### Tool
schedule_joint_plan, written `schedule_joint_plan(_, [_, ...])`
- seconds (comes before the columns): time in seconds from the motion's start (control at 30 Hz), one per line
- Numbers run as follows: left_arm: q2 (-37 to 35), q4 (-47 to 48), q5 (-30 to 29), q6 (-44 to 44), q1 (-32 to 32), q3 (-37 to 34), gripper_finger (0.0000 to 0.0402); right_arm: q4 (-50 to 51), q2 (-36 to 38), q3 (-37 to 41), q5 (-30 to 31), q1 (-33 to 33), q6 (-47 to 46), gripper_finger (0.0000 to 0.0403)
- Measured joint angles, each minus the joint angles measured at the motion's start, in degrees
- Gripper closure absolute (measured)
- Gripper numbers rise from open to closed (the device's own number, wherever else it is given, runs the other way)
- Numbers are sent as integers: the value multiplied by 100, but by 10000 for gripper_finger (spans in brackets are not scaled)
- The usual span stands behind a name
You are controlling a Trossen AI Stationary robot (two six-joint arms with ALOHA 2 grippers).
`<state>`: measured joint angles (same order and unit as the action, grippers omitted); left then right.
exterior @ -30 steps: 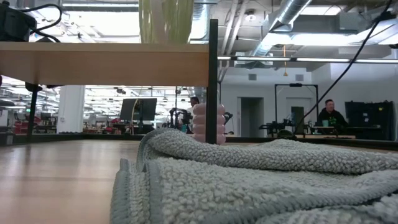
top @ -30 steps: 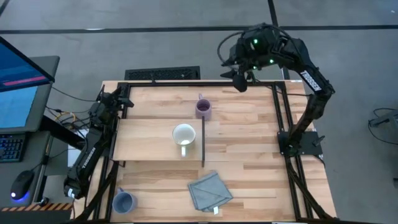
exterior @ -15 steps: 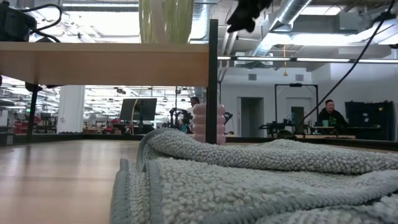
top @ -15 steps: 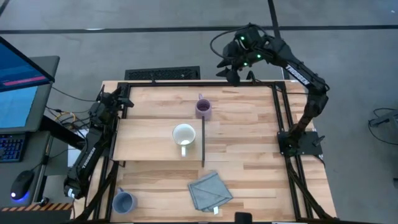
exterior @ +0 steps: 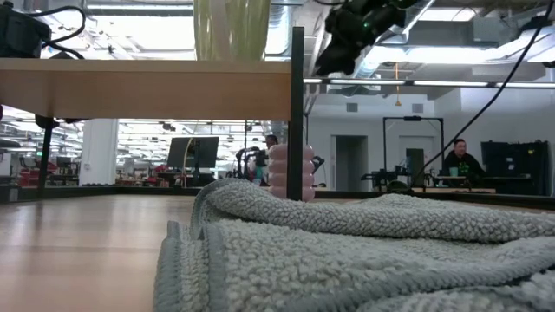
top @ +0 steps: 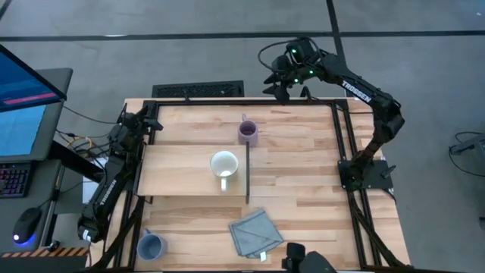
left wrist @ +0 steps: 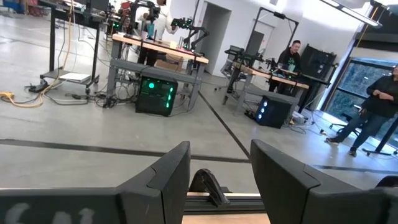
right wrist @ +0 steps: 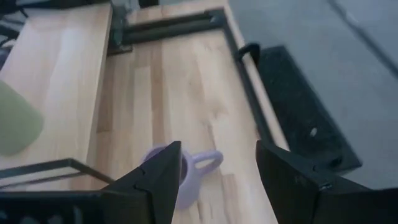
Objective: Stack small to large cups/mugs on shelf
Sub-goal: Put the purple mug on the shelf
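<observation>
On the slatted light wood tabletop (top: 303, 163) a rectangular light wood shelf board (top: 174, 171) with a thin dark upright panel (top: 248, 173) along its right short edge is seen from above. A small white handled mug (top: 223, 165) stands upright on the shelf board, near its right end, just left of the dark panel, with its handle turned toward the near side. A small purple handled mug (top: 247, 132) stands upright on the tabletop just beyond the far right corner of the shelf, apart from the white mug; in the right wrist view it is seen between the fingers with its handle out to one side. A small blue-grey handled mug (top: 151, 246) stands at the near left corner of the table, well apart from the shelf. A crumpled grey-blue cloth (top: 256, 233) lies on the near part of the table, right of the blue-grey mug; in the low view it fills the foreground.

The right gripper (top: 279, 89) is held in the air above the far edge of the table, beyond the purple mug and to its right; its fingers are spread wide apart with nothing between them. The left gripper (top: 149, 115) is parked at the far left edge of the table, its fingers parted and holding nothing.
</observation>
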<state>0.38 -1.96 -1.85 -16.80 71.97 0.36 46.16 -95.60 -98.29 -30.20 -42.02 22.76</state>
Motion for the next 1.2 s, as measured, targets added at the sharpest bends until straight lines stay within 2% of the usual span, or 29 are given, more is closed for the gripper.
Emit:
schedule_joint_plan(0.63, [-1,-2,-4,7,0,1,242,-3084,2277,3620,11,-131,-1007,173])
schedule_joint_plan(0.9, [-2,-2,-4,166,1,2,242,-4325,3158,5036,53,21,-1548,173])
schedule_joint_plan(1.1, [0,-2,-4,307,-1,2,242,-4637,3853,5906,775,343,-1955,173])
schedule_joint_plan(1.2, [-1,-2,-5,304,-1,1,242,-4795,4174,6207,912,569,-1990,173])
